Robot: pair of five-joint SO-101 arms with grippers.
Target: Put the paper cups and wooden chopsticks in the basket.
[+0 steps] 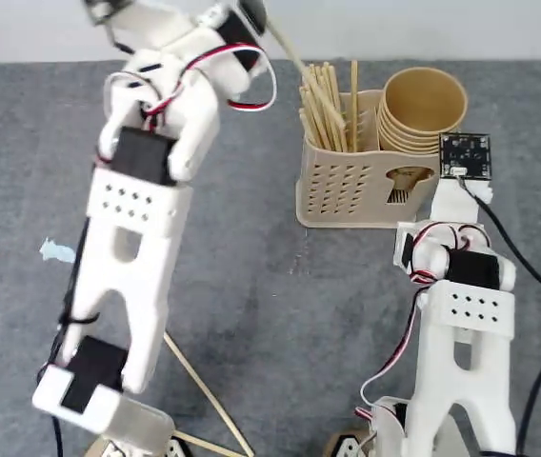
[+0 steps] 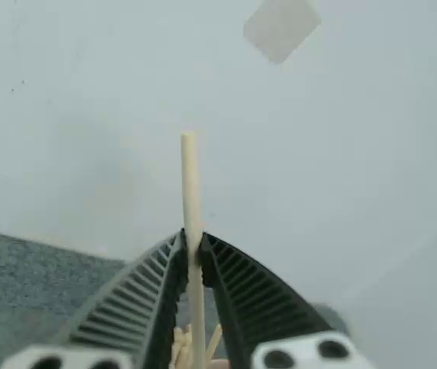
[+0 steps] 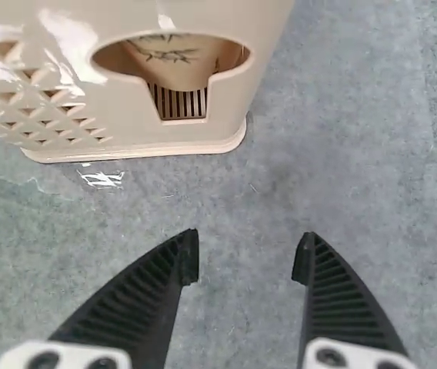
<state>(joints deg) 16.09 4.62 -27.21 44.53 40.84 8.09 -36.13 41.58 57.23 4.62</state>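
Observation:
A beige basket [image 1: 347, 195] stands at the back of the grey table. Its left compartment holds several wooden chopsticks [image 1: 326, 105], its right one a stack of paper cups [image 1: 423, 105]. My left gripper [image 1: 256, 21] is raised behind and left of the basket, shut on one chopstick [image 1: 288, 48] that slants down toward the bundle. In the left wrist view the gripper [image 2: 193, 246] clamps that chopstick [image 2: 191, 192] near one end. My right gripper [image 3: 245, 257] is open with nothing in it, low over the mat just in front of the basket [image 3: 126, 115], where a cup [image 3: 172, 50] shows through the handle hole.
Two loose chopsticks [image 1: 204, 395] [image 1: 215, 446] lie on the mat near the front edge, between the arm bases. A small blue scrap [image 1: 56, 251] sits at the left. Open mat stretches between the arms in front of the basket.

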